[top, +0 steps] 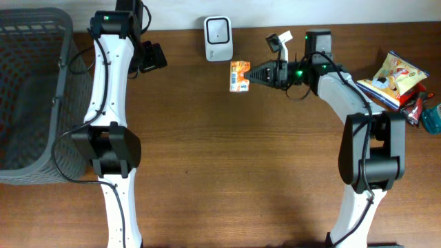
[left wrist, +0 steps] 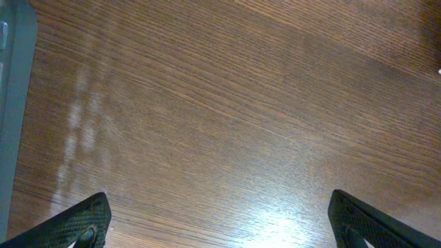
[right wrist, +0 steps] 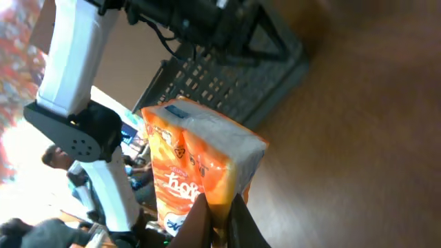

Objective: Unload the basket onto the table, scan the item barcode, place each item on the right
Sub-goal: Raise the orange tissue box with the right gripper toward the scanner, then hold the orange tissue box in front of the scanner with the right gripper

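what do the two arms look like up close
Both the left arm and right arm have white tubular links with bulky black joint housings, thin black cables running alongside, and small green lights near the wrists. The jaws are black with a textured surface.

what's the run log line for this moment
right fingers: shut on orange packet | packet: near white scanner | left fingers: open, empty

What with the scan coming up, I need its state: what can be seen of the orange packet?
The orange packet is a small, soft-looking wrapped pack, orange with a white panel and printed lettering. The shut right hand pinches one edge, holding it beside the white scanner, seemingly above the wooden table. No barcode is legible.
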